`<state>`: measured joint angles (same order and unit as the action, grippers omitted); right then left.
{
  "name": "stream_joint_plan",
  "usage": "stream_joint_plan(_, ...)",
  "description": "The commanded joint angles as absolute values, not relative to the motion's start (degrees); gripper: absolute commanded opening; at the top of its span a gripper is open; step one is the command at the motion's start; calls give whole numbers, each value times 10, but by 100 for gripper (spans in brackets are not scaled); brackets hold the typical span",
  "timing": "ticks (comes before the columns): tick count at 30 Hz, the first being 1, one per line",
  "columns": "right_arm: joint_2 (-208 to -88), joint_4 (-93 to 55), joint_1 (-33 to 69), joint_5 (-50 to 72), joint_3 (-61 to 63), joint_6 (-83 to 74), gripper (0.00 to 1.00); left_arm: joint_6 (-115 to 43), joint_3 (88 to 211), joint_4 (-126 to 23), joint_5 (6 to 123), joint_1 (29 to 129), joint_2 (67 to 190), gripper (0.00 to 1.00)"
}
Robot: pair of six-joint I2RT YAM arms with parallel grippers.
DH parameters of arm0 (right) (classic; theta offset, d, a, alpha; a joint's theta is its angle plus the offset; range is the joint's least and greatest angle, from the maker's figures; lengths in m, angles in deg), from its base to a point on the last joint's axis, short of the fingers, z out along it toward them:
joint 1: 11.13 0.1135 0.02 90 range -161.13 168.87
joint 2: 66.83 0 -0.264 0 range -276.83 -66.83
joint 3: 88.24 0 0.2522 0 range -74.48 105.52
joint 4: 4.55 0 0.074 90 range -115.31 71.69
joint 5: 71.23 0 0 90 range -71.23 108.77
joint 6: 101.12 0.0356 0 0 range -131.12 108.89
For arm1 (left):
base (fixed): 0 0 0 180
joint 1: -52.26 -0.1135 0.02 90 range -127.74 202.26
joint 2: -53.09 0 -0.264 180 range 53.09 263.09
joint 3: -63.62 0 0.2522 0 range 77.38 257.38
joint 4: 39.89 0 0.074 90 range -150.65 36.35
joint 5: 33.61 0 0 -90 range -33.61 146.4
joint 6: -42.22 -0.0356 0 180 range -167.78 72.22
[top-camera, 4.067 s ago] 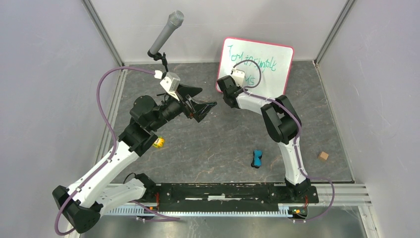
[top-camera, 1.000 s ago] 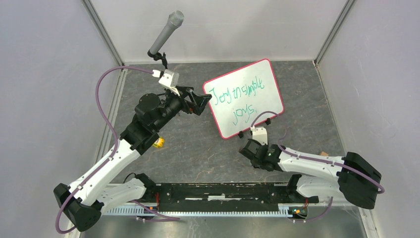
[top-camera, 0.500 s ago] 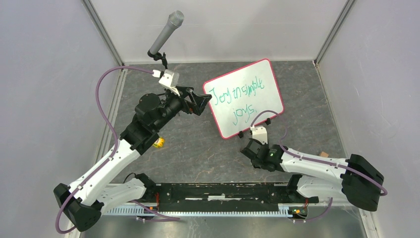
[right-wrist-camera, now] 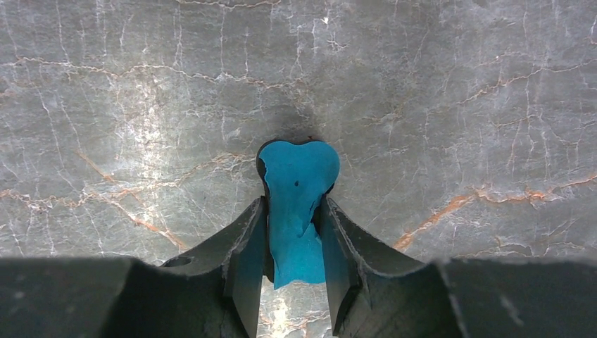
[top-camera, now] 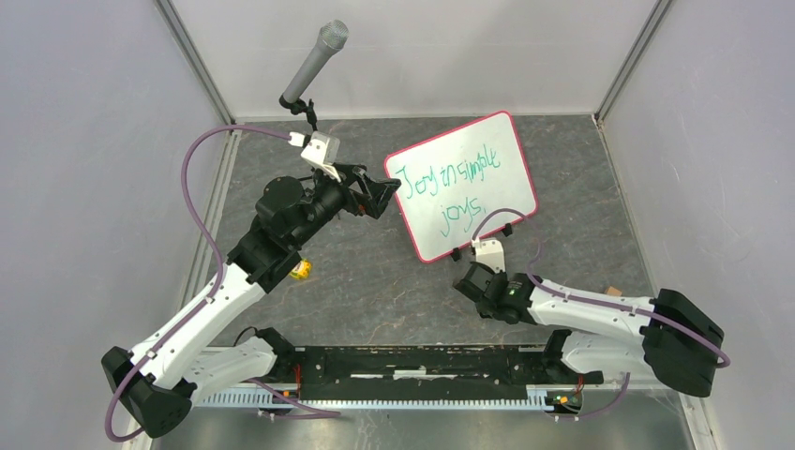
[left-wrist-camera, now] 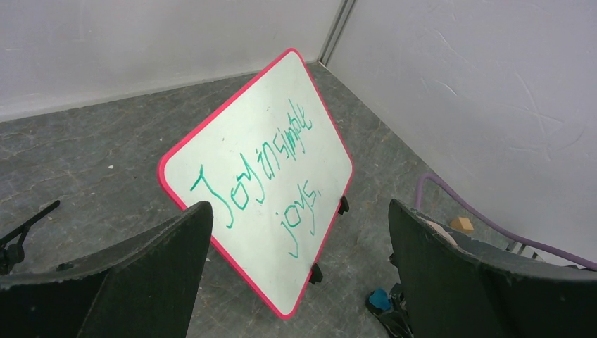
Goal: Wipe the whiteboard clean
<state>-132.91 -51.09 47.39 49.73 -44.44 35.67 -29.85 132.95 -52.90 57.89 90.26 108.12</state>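
The whiteboard (top-camera: 464, 183) leans on its feet at the far side of the table (top-camera: 375, 281), green writing on it. Just left of it, the left gripper (top-camera: 386, 195) is spread wide. In front of it, the right gripper (right-wrist-camera: 293, 205) pinches a blue eraser (right-wrist-camera: 299, 169).

Pink-red-framed white whiteboard (top-camera: 464, 183), green writing; blue eraser (right-wrist-camera: 296, 211).

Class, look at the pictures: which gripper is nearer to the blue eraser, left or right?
Right. The right gripper is clamped on the blue eraser, low over the table. The left gripper hangs open farther back, facing the whiteboard.
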Motion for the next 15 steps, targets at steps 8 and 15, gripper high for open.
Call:
stream_joint_plan(8, -1334, -478, 478, 524, -448, 337, 28, -288, 1349, -522, 566, 904, 1093, 100)
stream_joint_plan(15, -1303, -470, 475, 582, -417, 284, 21, -291, 1373, -564, 533, 904, 1117, 100)
